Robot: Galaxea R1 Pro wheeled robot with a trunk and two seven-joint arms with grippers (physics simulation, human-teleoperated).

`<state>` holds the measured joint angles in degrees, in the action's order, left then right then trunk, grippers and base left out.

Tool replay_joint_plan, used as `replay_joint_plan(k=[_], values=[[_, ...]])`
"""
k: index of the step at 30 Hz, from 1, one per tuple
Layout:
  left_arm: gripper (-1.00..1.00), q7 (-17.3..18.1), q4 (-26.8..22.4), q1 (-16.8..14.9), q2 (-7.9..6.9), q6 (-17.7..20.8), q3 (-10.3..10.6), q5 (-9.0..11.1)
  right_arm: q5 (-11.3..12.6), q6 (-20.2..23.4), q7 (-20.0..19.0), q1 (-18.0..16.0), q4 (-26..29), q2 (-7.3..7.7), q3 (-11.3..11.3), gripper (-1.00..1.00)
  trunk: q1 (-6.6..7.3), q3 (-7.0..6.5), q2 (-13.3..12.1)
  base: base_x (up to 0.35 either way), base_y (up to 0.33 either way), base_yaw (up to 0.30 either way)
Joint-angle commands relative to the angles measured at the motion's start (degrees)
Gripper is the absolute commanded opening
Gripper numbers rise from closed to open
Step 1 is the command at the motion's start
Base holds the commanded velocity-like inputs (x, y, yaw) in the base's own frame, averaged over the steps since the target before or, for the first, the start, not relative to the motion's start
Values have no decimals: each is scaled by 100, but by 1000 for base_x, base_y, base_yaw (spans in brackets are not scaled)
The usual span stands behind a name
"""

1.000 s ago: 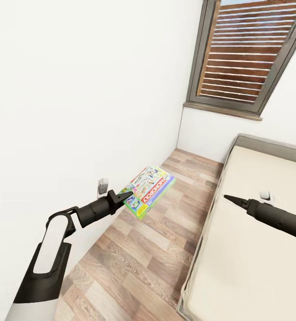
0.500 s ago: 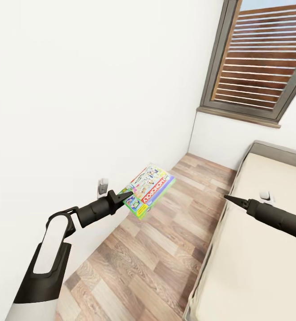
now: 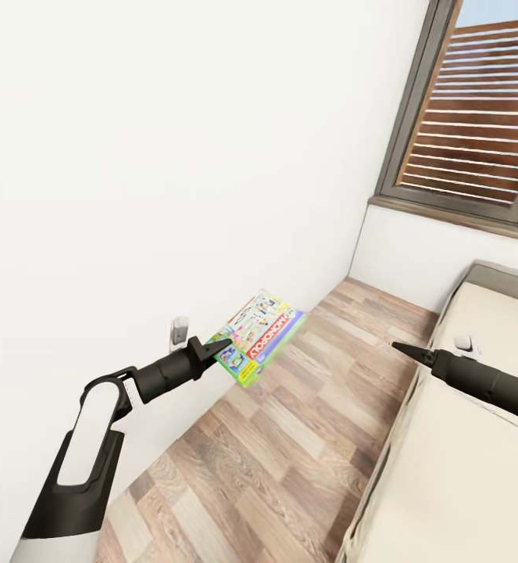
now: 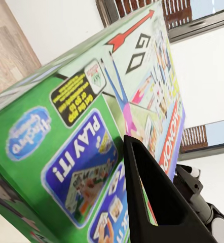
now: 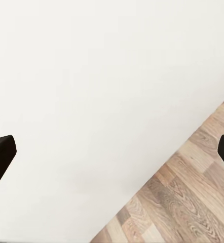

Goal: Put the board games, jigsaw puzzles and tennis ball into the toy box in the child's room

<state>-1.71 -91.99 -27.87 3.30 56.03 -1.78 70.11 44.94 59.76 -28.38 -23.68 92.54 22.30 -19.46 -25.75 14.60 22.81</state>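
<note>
My left gripper (image 3: 221, 345) is shut on a near corner of the white-and-green Monopoly box (image 3: 263, 331), one of the board games, and holds it tilted in the air above the wood floor beside the white wall. The left wrist view shows the box lid (image 4: 91, 121) close up with one black finger (image 4: 155, 202) pressed across it. My right gripper (image 3: 404, 347) hovers open over the near edge of the bed (image 3: 462, 453), nothing between its fingers (image 5: 0, 157). The table and the toy box are out of view.
A white wall (image 3: 133, 156) runs along the left. A wood plank floor strip (image 3: 290, 438) lies between wall and bed. A grey-framed window with slatted blinds (image 3: 477, 117) is at the far right corner.
The whole picture has shifted rightward, so the camera has turned left toward the wall. Both arms and the held box keep their places in the picture.
</note>
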Motion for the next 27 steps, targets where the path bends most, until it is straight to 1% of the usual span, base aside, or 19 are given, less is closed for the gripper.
replay_joint_plan(k=[1,5,10,27], values=[[-100,-8,-2,20,6,12,-12,8,-47,24,-55,-5,1,1,-8,100,-4,2,11,0,0,191],[-100,-9,0,67,5,-53,-9,-15,-47,24,-54,-5,1,2,-8,100,-4,-30,11,-34,0,191],[-100,-35,4,75,4,-93,-4,-30,-47,24,-54,-5,1,2,-6,100,-4,-70,11,-166,0,191],[-100,-82,22,66,-4,-111,2,-55,-47,24,-54,-5,1,1,-6,100,-4,-208,11,-284,0,191]])
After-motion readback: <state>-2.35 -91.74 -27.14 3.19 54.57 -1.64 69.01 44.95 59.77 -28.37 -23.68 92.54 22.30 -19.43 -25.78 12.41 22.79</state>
